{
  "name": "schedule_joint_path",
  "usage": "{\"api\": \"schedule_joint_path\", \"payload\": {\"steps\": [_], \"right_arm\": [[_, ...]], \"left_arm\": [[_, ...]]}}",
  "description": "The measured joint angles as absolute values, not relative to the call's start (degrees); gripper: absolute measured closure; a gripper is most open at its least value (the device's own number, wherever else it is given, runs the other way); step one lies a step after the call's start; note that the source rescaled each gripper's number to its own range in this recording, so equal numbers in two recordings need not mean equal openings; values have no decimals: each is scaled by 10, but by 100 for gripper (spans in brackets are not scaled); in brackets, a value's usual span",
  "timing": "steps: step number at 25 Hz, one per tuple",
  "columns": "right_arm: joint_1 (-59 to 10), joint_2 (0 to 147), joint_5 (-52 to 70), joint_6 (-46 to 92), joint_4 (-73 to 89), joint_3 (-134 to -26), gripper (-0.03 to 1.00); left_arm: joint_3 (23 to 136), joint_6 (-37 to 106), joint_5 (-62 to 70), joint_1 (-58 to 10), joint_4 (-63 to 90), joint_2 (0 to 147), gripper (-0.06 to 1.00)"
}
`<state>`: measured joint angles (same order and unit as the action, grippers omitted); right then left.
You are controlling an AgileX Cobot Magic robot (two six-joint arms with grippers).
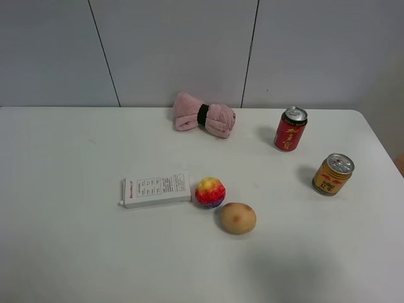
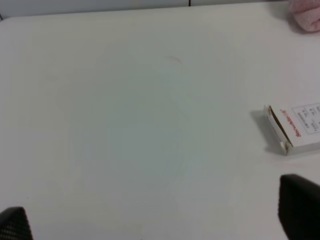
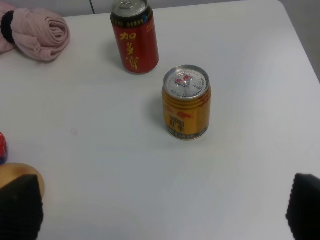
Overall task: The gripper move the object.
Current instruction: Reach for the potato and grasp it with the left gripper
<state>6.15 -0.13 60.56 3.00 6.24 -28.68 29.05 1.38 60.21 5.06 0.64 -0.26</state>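
Note:
The object, a tan-brown potato-like ball (image 1: pixel 238 218) with a darker spot, lies on the white table near the front middle, just right of a red-yellow-purple fuzzy ball (image 1: pixel 210 192). Neither arm shows in the exterior high view. In the right wrist view my right gripper (image 3: pixel 162 207) is open and empty. The potato (image 3: pixel 22 172) peeks out at the picture's edge behind one black fingertip (image 3: pixel 20 207). In the left wrist view my left gripper (image 2: pixel 156 216) is open and empty over bare table, and the potato is out of view.
A white box (image 1: pixel 156 190) lies left of the fuzzy ball and also shows in the left wrist view (image 2: pixel 295 127). A pink rolled cloth (image 1: pixel 204 115) is at the back. A red can (image 1: pixel 290 129) and a yellow can (image 1: pixel 332 174) stand at the right.

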Motion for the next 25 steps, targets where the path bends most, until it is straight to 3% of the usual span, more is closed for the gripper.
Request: {"api": "schedule_joint_path", "payload": {"steps": [25], "right_arm": [[61, -1, 606, 30, 62, -287, -3]], "left_arm": [[291, 14, 602, 51, 6, -3, -6]]}}
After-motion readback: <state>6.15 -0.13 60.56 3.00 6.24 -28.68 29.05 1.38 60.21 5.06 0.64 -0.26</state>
